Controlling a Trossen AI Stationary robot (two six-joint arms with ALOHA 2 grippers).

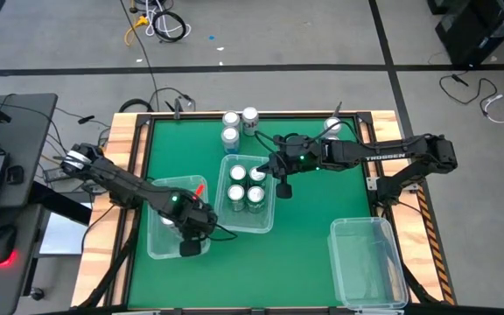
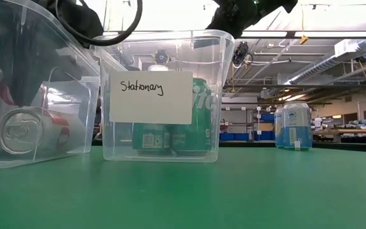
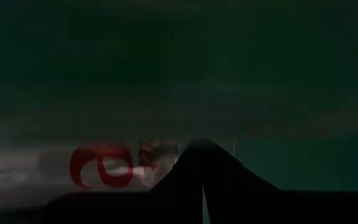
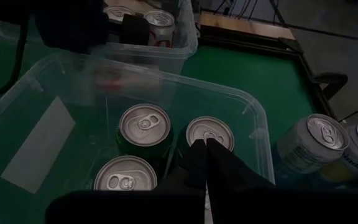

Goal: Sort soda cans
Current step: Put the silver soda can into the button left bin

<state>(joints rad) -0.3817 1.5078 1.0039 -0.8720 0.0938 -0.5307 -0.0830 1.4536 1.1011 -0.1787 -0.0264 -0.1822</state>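
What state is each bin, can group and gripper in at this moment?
Labelled middle bin: holds four upright green cans.
Left bin: holds a can lying on its side.
Right bin: empty.
Three loose cans: upright on the mat.
Left gripper: over left bin.
Right gripper: shut, above middle bin.

Even overhead light; left wrist view dark, smeared (near-black).

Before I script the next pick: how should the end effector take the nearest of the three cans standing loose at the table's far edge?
Grip that upright can across its round side wall, coming straight down from above. Its silver top faces up, and two neighbours crowd its far side, so close the fingers across its open flanks.
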